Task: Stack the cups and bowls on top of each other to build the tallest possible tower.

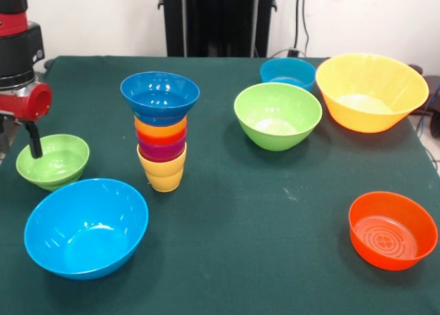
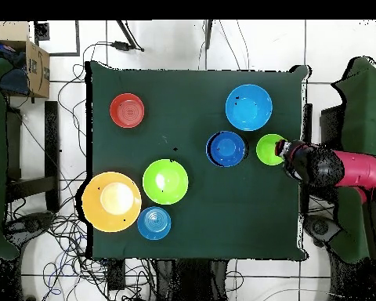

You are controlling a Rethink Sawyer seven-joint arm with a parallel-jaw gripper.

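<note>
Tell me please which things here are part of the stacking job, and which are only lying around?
Job: tower, small green bowl, big blue bowl, green bowl, small blue bowl, yellow bowl, red bowl, gripper.
Lying around: cardboard box, floor cables.

The arm (image 2: 356,170) consists of a rounded red shell with black sections. At the wrist (image 1: 17,60), a black cylindrical housing carries a narrow red band above it and a red, rounded joint cap below. A slim black finger (image 1: 32,139) extends from the red cap.
</note>
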